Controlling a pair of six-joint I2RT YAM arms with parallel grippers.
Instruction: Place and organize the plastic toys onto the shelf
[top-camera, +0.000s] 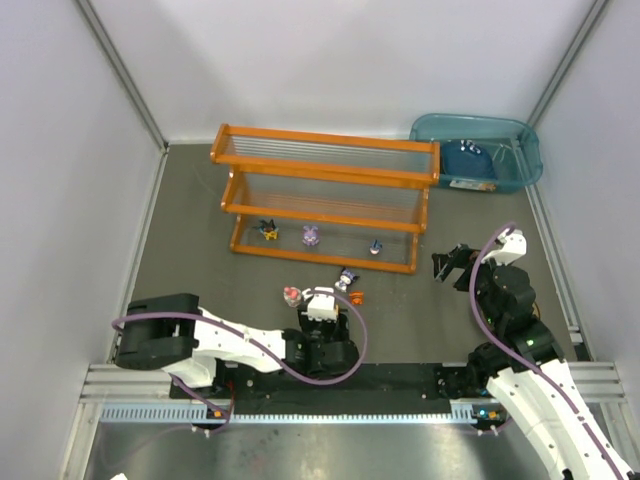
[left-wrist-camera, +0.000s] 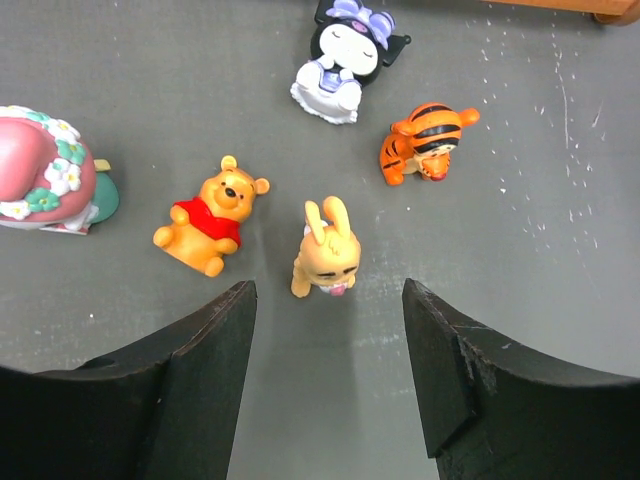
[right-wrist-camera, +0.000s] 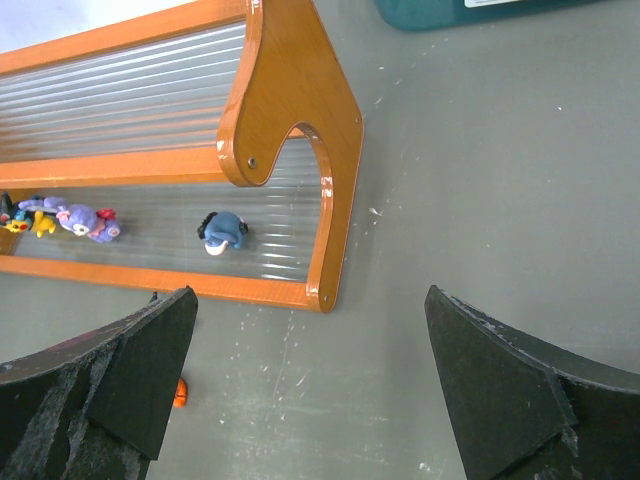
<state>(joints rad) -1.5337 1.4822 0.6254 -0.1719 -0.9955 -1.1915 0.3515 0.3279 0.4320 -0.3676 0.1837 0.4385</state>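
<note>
The orange shelf (top-camera: 325, 195) stands at the back; its lowest tier holds a yellow-black toy (top-camera: 267, 230), a purple toy (top-camera: 311, 236) and a dark blue toy (right-wrist-camera: 222, 232). My left gripper (left-wrist-camera: 330, 330) is open and empty, low over the table. Just ahead of it lie a tan rabbit (left-wrist-camera: 326, 250), a yellow-orange bear (left-wrist-camera: 208, 215), an orange tiger (left-wrist-camera: 425, 140), a black-white figure (left-wrist-camera: 342, 60) and a pink-white toy (left-wrist-camera: 40, 170). My right gripper (right-wrist-camera: 310, 350) is open and empty, near the shelf's right end (right-wrist-camera: 290, 100).
A teal bin (top-camera: 480, 150) with a blue item (top-camera: 468, 160) stands at the back right, beside the shelf. White walls close in the table on three sides. Bare grey table lies right of the shelf's end post.
</note>
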